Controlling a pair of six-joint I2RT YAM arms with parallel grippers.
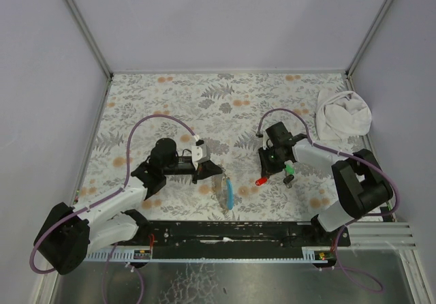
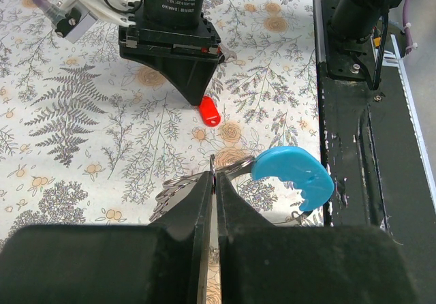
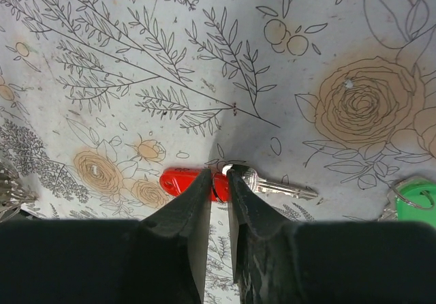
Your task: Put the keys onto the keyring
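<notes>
The left gripper [image 2: 213, 181] has its matte black fingers pressed together on the thin grey metal wire of the keyring [image 2: 235, 168]. The other part of the hoop, smooth light blue plastic with a rounded and toothed edge, sticks out just right of the fingertips. The right gripper [image 3: 219, 181] is closing on the glossy plastic head of the red key [image 3: 178, 180], and the silver notched blade points out to its right. The green key [image 3: 417, 198] lies further right of this gripper, on the table cover [image 3: 204, 58] printed with ferns and roses. The white print on the black housing [image 2: 170, 4] beyond the left gripper is too small to read.

Overhead camera looks down; low wrist cameras (close-up) share the red key [image 2: 210, 111] [image 3: 178, 180].
</notes>
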